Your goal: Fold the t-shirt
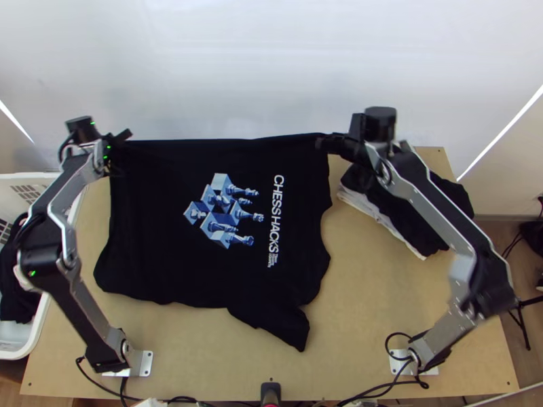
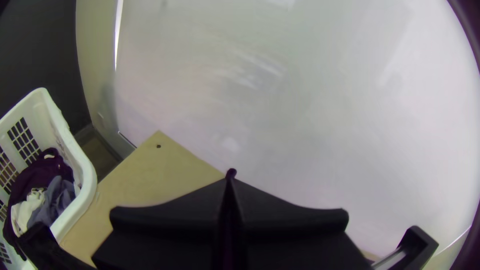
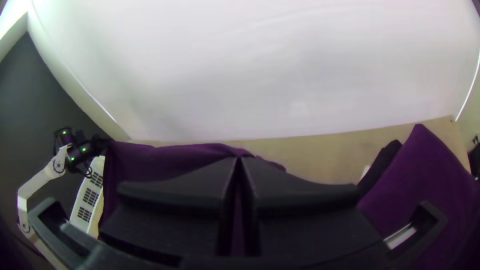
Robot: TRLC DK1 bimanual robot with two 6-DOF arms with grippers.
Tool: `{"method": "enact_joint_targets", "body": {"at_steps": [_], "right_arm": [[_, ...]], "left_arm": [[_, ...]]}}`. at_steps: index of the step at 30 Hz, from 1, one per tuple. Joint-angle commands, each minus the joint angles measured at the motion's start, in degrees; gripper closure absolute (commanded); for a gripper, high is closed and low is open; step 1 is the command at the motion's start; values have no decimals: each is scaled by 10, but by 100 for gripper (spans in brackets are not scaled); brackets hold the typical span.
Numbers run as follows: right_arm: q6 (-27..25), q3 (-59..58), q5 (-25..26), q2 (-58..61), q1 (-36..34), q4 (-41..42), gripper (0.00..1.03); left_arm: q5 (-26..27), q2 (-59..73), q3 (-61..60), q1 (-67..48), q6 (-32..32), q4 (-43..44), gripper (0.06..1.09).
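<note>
Grippers set at the two far corners of the t-shirt (image 1: pixel 156 217), one per corner, presumably so I can pull its far edge taut and later lay it down without creases. Left gripper (image 2: pixel 230 179): fingers closed together, a scrap of dark cloth pinched at the tips. Right gripper (image 3: pixel 239 159): likewise closed, with the other end of that edge between its fingers. I judge this edge to be raised off the tabletop (image 1: pixel 366 292), with the near part left lying to steady it.

Shirt position: middle to left of the tabletop, between the arms. It is black, spread broad, printed side up. Far edge almost straight, slight dip along it; near outline wavy, one sleeve (image 1: pixel 282 325) sticking out toward the near edge. Blue-and-white chess drawing (image 1: pixel 227 210) lies flat, lettering (image 1: pixel 275 214) beside it turned sideways, so I take the collar end to be on the right arm's side. I cannot tell whether any layer is tucked beneath.

Folded pile (image 1: pixel 407 203), dark over white, sits near the right arm; laundry basket (image 1: pixel 34 339) stands at the tabletop's left side.
</note>
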Motion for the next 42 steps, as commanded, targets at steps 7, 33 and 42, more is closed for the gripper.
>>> {"method": "enact_joint_targets", "body": {"at_steps": [7, 33, 42], "right_arm": [[34, 102, 59, 100, -2, -57, 2], [81, -100, 9, -203, 120, -245, 3], [99, -104, -26, -201, 127, -233, 3]], "left_arm": [[-33, 116, 167, -45, -12, -21, 10], [374, -263, -180, 271, 655, -618, 10], [405, -196, -309, 374, 792, -650, 10]]}}
